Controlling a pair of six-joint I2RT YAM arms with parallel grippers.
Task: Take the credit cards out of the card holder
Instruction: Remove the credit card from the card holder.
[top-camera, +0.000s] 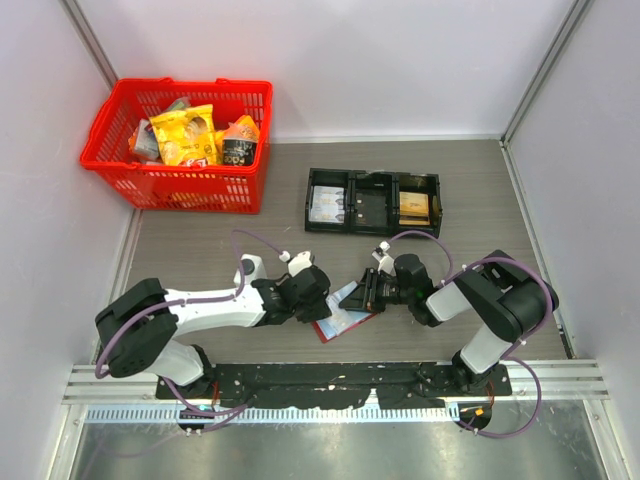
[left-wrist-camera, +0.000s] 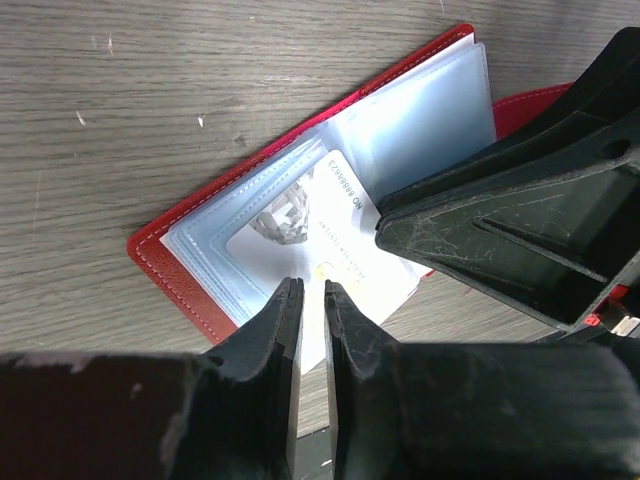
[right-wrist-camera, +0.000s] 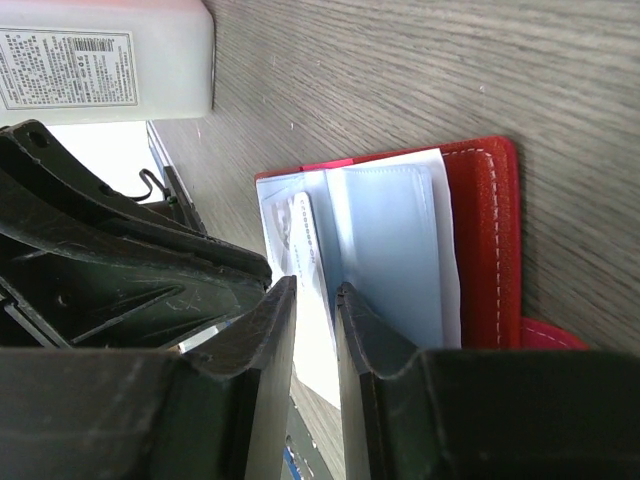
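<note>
On the surface (top-camera: 200, 250) the open card holder (left-wrist-camera: 180, 270) lies loose between the arms. The left gripper (left-wrist-camera: 312, 295) and right gripper (right-wrist-camera: 317, 295) are both narrow, and I cannot tell if either is pinching. A pull could drag the holder along, or the protruding credit card (left-wrist-camera: 300, 225) could slip out.

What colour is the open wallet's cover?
The card holder is red with pale edge stitching, clearest in the left wrist view.
</note>
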